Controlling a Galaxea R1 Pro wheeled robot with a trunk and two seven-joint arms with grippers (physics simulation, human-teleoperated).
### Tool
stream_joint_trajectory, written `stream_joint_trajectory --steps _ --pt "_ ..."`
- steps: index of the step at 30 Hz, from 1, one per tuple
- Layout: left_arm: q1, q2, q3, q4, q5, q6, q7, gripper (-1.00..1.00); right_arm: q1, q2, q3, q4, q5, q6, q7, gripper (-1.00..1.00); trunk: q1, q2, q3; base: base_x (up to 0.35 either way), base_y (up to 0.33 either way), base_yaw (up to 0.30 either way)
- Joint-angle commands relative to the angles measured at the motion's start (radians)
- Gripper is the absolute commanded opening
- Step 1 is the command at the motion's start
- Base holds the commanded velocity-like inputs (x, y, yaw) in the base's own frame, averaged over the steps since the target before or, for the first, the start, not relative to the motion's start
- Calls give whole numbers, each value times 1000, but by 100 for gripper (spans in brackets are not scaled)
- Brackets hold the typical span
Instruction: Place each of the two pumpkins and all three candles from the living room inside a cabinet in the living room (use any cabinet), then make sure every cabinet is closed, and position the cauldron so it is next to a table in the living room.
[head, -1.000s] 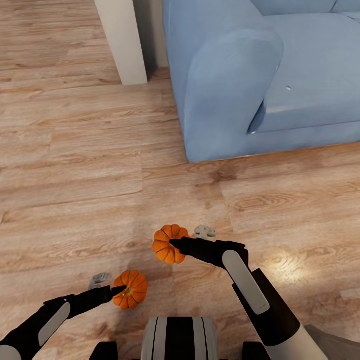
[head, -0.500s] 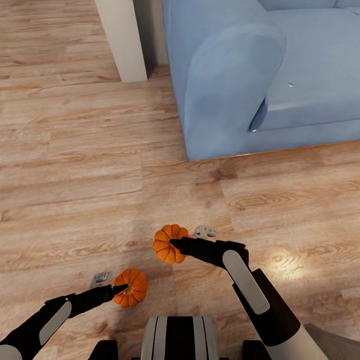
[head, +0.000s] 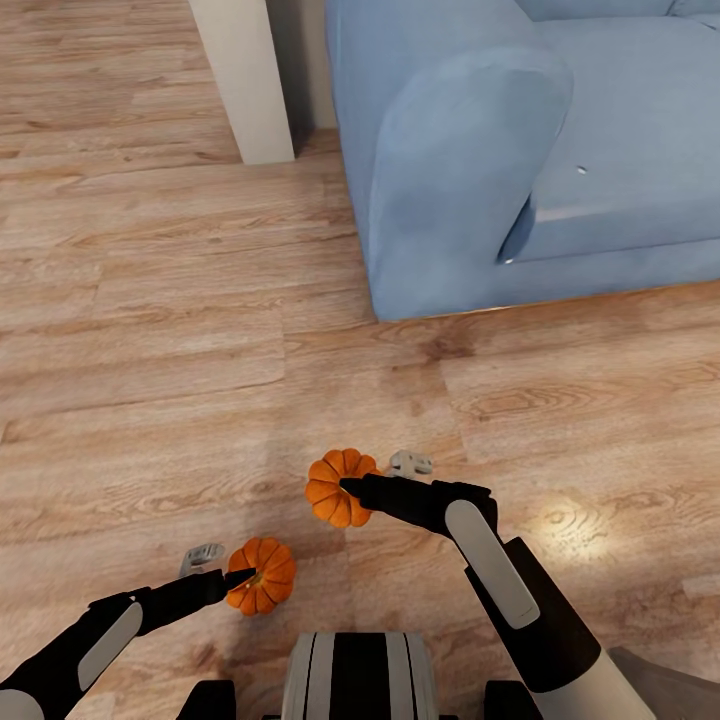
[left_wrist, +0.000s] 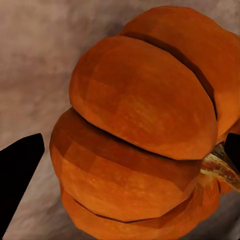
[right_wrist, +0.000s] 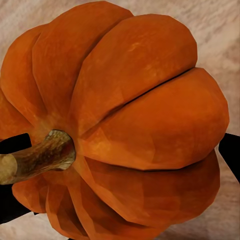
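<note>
As both arms are held low over the wooden floor (head: 150, 330), one pumpkin is carried in each gripper. The left gripper (head: 228, 570) is closed on the left pumpkin (head: 261, 577) at 7 o'clock of the head view; the right gripper (head: 372, 478) is clamped on the right pumpkin (head: 337, 487) near 6 o'clock. A blue sofa (head: 520, 150) is seen at 1 o'clock. Each fruit is judged light, rigid and smooth — the rounded ribs may slip under the pads. A hold across the widest girth is preferred — the stem (right_wrist: 35, 155) is judged too thin and brittle for taking hold.
</note>
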Motion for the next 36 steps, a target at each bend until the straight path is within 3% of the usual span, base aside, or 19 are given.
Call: stream_joint_trajectory --steps 1,15,25,29,32,36 --pt "0 1 -5 2 -6 2 2 -100 -1 0 0 -1 -11 1 -10 -100 0 0 -1 0 0 0" --pt "0 5 -2 0 -4 2 0 -100 -1 0 0 -1 -12 1 -10 -100 -1 0 7 0 0 0" --pt "0 16 0 -1 -4 5 -1 -100 -1 0 -1 -2 -12 1 -9 -100 -5 3 46 0 0 0" --pt "-1 43 1 -11 4 18 -1 -100 -1 -1 -1 -2 -12 1 -7 -100 -7 4 61 0 0 0" --pt "-1 90 5 -43 11 63 -1 -100 -1 -1 -1 -2 -12 1 -6 -100 -9 4 73 0 0 0" --pt "-1 123 107 -73 5 160 0 -100 -1 -2 -1 -1 -12 1 -7 -100 -10 5 88 0 0 0"
